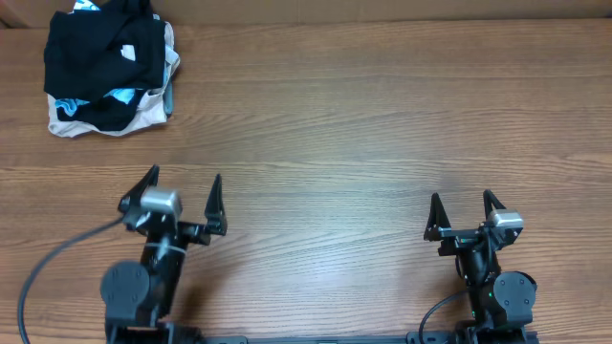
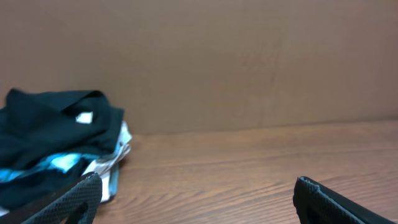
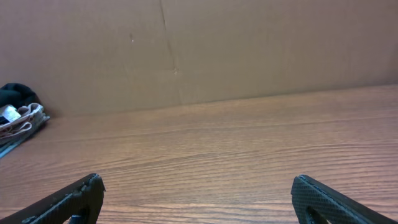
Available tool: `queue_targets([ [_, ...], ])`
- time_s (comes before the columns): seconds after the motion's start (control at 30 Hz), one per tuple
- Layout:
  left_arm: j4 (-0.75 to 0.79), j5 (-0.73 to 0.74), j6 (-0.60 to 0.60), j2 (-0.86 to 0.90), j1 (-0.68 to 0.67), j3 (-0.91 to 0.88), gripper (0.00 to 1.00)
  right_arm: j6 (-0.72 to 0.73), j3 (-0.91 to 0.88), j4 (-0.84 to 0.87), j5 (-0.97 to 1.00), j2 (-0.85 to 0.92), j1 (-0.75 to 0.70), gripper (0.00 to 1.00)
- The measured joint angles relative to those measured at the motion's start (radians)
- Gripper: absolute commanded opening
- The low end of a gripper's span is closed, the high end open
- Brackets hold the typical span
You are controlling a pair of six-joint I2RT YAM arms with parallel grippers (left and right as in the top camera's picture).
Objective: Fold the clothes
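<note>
The clothes, a black garment with a small white logo, lie crumpled on top of a pile at the table's far left corner; in the left wrist view the black garment shows at the left. My left gripper stands open near the front edge, well short of the pile, nothing between its fingers. My right gripper is open too, at the front right, over bare wood. Only a small part of the clothes shows at the far left of the right wrist view.
Under the black garment lie a light-blue top and a beige garment. A brown cardboard wall runs along the table's far edge. The wooden table stretches between the pile and both arms.
</note>
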Motion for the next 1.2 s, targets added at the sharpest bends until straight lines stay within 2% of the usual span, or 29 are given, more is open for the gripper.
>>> queue_targets([
  [0.2,0.032,-0.004,-0.021,-0.146,0.043,-0.118,1.0,0.0,0.0,0.0,0.0,0.0,0.0,1.0],
  [0.47,0.165,-0.031,-0.022,-0.24,0.046,-0.23,1.0,0.0,0.0,0.0,0.0,0.0,0.0,1.0],
  [0.63,0.173,-0.037,-0.022,-0.298,0.046,-0.306,1.0,0.0,0.0,0.0,0.0,0.0,0.0,1.0],
  [0.83,0.1,-0.042,-0.022,-0.304,0.046,-0.332,1.0,0.0,0.0,0.0,0.0,0.0,0.0,1.0],
  [1.0,-0.054,-0.047,-0.022,-0.306,0.046,-0.338,1.0,0.0,0.0,0.0,0.0,0.0,0.0,1.0],
  [1.2,-0.054,-0.05,-0.022,-0.307,0.046,-0.338,1.0,0.0,0.0,0.0,0.0,0.0,0.0,1.0],
])
